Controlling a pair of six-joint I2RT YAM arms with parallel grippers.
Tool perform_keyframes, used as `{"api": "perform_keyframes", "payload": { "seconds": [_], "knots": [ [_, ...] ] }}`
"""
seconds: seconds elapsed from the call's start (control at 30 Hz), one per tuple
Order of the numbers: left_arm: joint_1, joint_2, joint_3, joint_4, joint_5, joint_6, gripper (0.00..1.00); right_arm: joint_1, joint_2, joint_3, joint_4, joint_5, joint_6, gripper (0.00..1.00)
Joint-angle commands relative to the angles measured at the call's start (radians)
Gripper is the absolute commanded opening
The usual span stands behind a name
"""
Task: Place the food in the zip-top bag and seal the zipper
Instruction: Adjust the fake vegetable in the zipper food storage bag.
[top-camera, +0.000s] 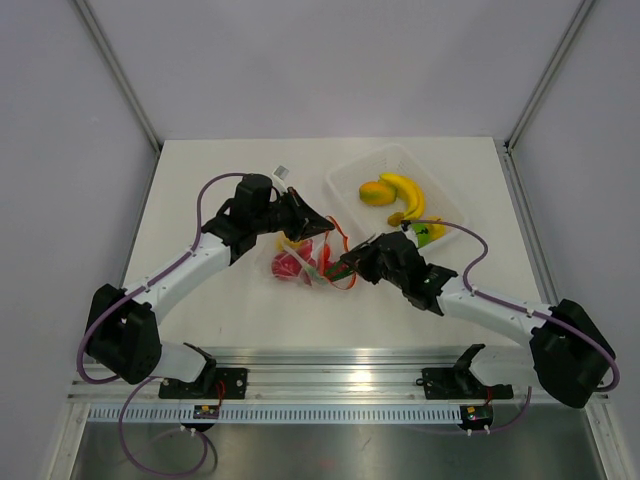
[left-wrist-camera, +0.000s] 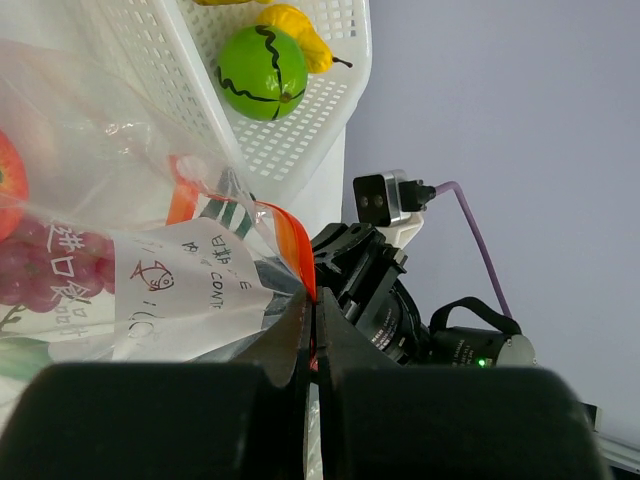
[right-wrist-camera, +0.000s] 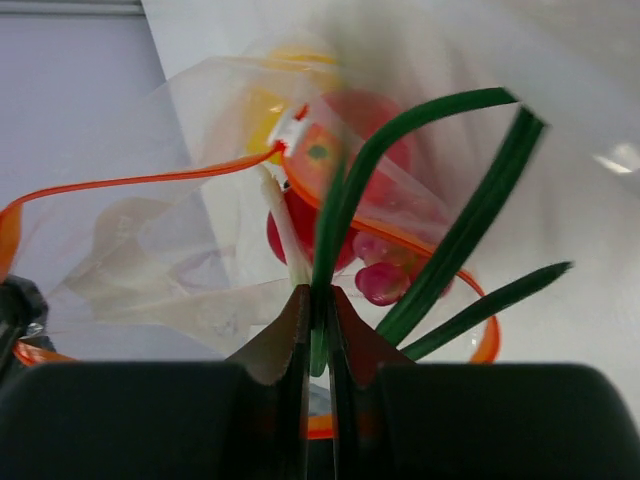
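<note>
The clear zip-top bag (top-camera: 300, 258) lies at the table's middle with red round fruits (top-camera: 290, 266) and a yellow piece (top-camera: 293, 243) inside. My left gripper (top-camera: 325, 222) is shut on the bag's orange-red zipper strip (left-wrist-camera: 297, 245) and holds the mouth up. My right gripper (top-camera: 345, 265) is shut on the green stalks (right-wrist-camera: 445, 255) at the bag's mouth; the stalks reach into the opening above the red fruits (right-wrist-camera: 345, 215). The zipper (right-wrist-camera: 130, 182) loops open around them. The mango (top-camera: 376, 192), bananas (top-camera: 406, 194) and green round fruit (left-wrist-camera: 262, 73) are in the tray.
A translucent white latticed tray (top-camera: 352, 172) stands at the back right, close behind the bag; it also shows in the left wrist view (left-wrist-camera: 300, 140). The right arm's wrist camera (left-wrist-camera: 382, 198) sits just past the bag. Grey walls surround the table.
</note>
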Motion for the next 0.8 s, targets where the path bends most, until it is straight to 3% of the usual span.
{"api": "perform_keyframes", "payload": {
  "seconds": [0.0,0.77],
  "knots": [
    [0.005,-0.040,0.004,0.071,0.030,-0.010,0.00,0.029,0.049,0.098,0.099,-0.021,-0.044,0.00],
    [-0.003,-0.053,-0.001,0.086,0.036,-0.030,0.00,0.038,0.319,0.226,0.180,-0.018,-0.156,0.00]
  ]
}}
